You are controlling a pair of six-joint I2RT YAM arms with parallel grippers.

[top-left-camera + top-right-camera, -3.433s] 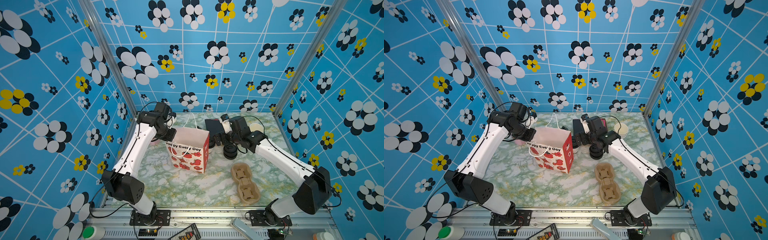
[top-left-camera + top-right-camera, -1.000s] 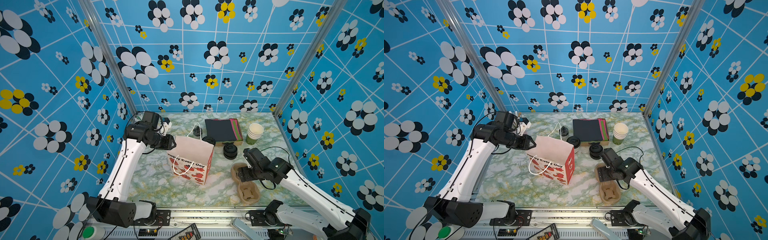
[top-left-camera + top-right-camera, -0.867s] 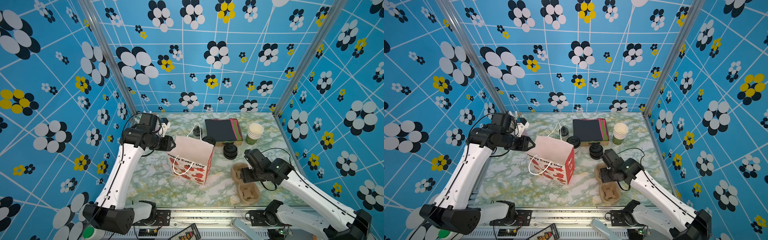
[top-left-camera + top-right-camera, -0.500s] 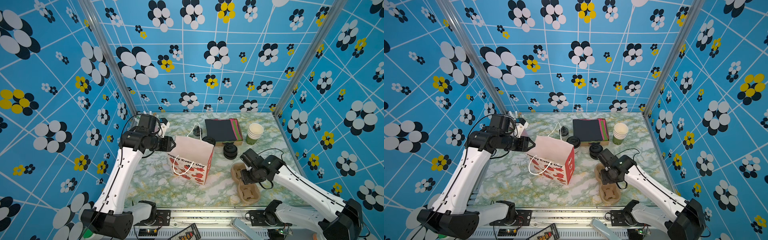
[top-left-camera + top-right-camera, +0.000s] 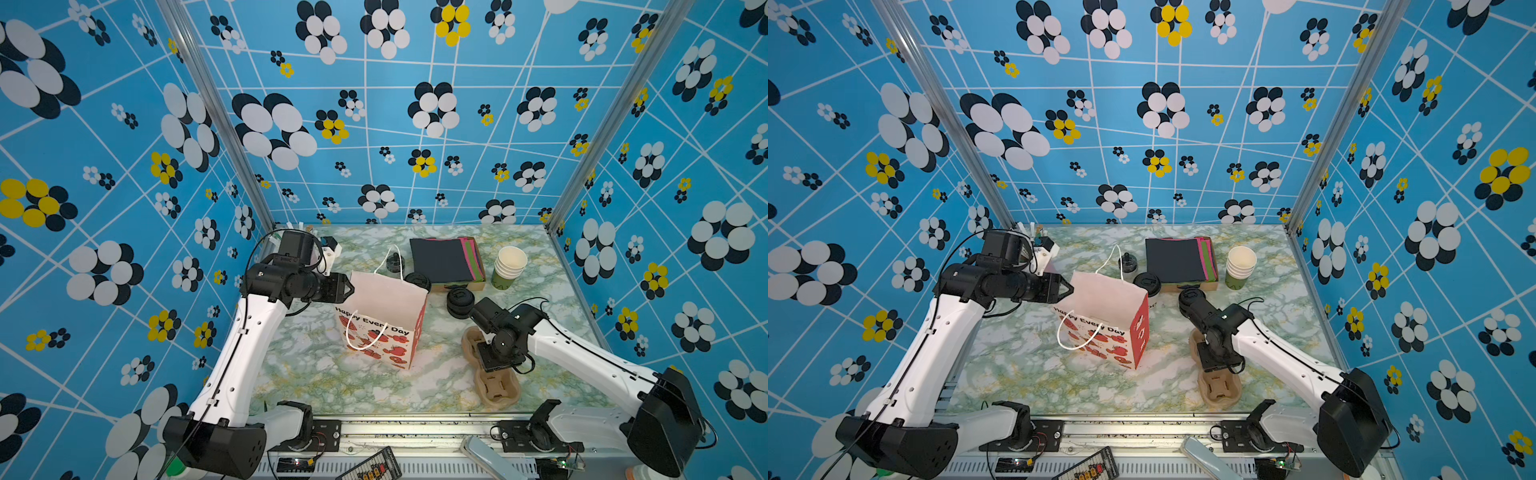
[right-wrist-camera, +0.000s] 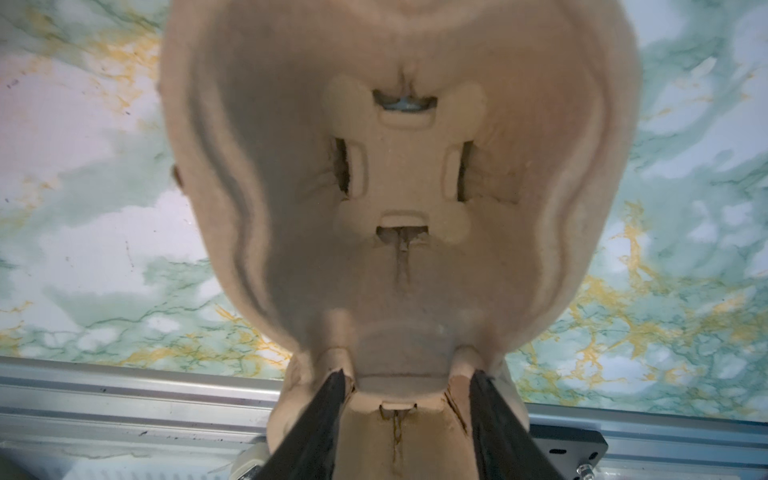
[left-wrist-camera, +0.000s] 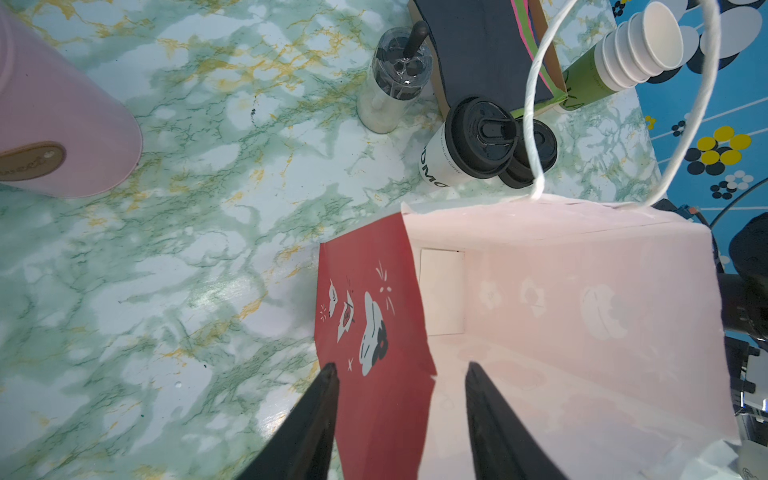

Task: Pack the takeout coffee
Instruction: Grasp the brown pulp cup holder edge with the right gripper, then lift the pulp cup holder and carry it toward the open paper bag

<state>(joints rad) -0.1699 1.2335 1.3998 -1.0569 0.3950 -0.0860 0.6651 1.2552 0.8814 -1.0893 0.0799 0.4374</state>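
Now right claw (image 6: pixel 407 374) (narrower) around carrier (image 6: pixel 399 187).

You're working in a robot test cell: flower-print panels (image 5: pixel 374 124) on aluminium posts (image 5: pixel 222 124) wall in the marble-print table (image 5: pixel 316 374) below your fingers (image 7: pixel 307 432), and both arms (image 5: pixel 249 340) bolt to a rail (image 5: pixel 415 428).

The left arm (image 5: pixel 245 345) and right arm (image 5: pixel 582 357) have smooth white shells dotted with small round holes, set between chunky black joint housings, with thin black cables (image 5: pixel 957 251) looping round the wrists. The left gripper (image 7: pixel 399 370) and right gripper (image 6: pixel 405 376) each end in two flat matt-black fingers that taper to points.
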